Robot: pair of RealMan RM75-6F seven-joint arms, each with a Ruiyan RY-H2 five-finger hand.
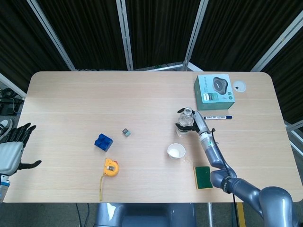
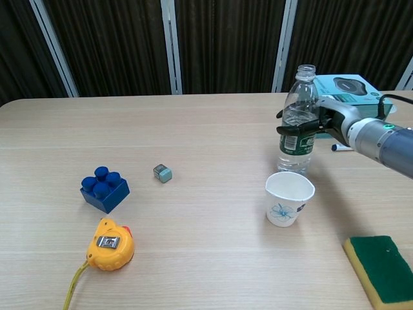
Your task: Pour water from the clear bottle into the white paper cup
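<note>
The clear bottle (image 1: pixel 185 121) (image 2: pixel 297 123) stands upright, uncapped, partly filled with water, just behind the white paper cup (image 1: pixel 175 151) (image 2: pixel 289 198). My right hand (image 1: pixel 193 124) (image 2: pixel 324 122) grips the bottle around its middle from the right, dark fingers (image 2: pixel 290 129) wrapped across its front. Whether the bottle's base touches the table I cannot tell. The cup stands upright and looks empty. My left hand (image 1: pixel 12 150) hangs over the table's left edge, holding nothing, fingers apart; only the head view shows it.
A teal box (image 1: pixel 214 89) (image 2: pixel 349 86), a marker pen (image 1: pixel 218 117) and a white disc (image 1: pixel 239 86) lie behind the bottle. A green sponge (image 1: pixel 203 177) (image 2: pixel 384 268) lies front right. A blue brick (image 2: pixel 103 189), small grey cube (image 2: pixel 162 173) and yellow tape measure (image 2: pixel 111 243) lie left.
</note>
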